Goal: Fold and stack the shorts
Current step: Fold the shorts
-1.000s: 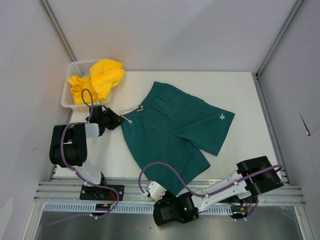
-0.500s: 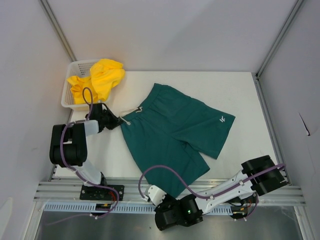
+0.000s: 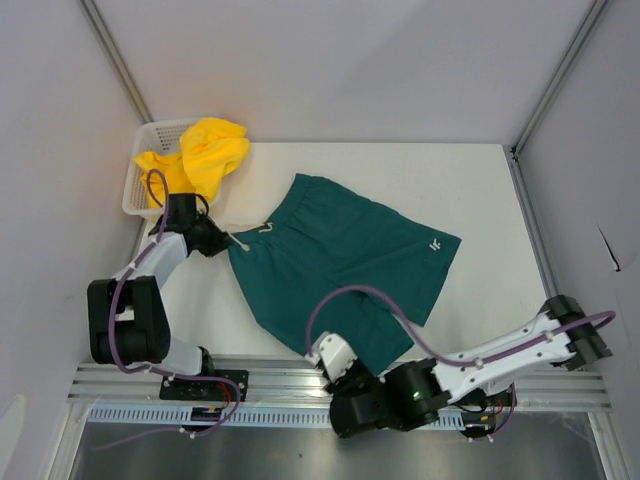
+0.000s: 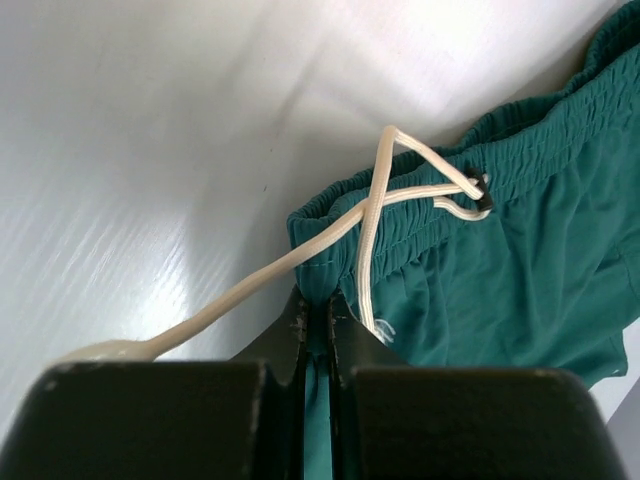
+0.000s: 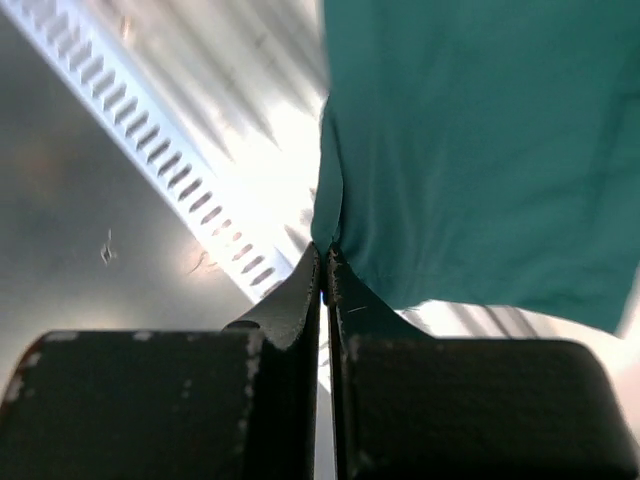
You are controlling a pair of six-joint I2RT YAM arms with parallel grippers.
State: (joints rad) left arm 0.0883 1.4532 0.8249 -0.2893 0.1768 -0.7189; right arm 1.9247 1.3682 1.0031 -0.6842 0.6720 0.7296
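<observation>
The dark teal-green shorts (image 3: 335,262) lie spread on the white table, with the white drawstring (image 3: 250,232) at the waistband on the left. My left gripper (image 3: 220,243) is shut on the waistband's left corner; in the left wrist view the cloth (image 4: 520,240) is pinched between the fingers (image 4: 318,310) and the drawstring (image 4: 400,190) crosses in front. My right gripper (image 3: 322,352) is shut on the near leg hem at the table's front edge; it also shows in the right wrist view (image 5: 325,258), pinching the cloth (image 5: 480,140). The yellow shorts (image 3: 205,152) lie heaped in the basket.
A white mesh basket (image 3: 133,190) stands at the back left corner, just behind my left gripper. A slotted metal rail (image 3: 130,380) runs along the near edge, and it also shows below the hem in the right wrist view (image 5: 190,190). Grey walls enclose the table on both sides.
The teal shorts have slid left and slightly toward the front. My left gripper moved back-left with the waistband corner. My right arm swung out and its gripper moved right with the hem.
</observation>
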